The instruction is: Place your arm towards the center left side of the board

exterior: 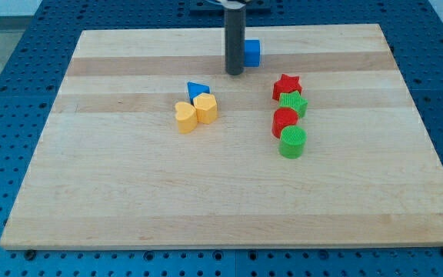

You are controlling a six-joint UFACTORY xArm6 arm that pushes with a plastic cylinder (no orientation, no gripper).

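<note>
My tip (pixel 234 73) rests on the wooden board (pixel 114 200) near the view's top centre. It sits just left of a blue cube (pixel 252 52), close to it or touching; I cannot tell which. A blue triangle (pixel 197 89) lies below and left of the tip. Under the triangle a yellow heart (pixel 184 117) and a yellow hexagon (pixel 205 108) touch each other. To the right of the tip's column stand a red star (pixel 286 85), a green star (pixel 293 104), a red cylinder (pixel 284 121) and a green cylinder (pixel 292 142) in a tight line.
The board lies on a blue perforated table (pixel 6 85) that shows on all sides. The rod's dark mount (pixel 233 4) is at the view's top edge.
</note>
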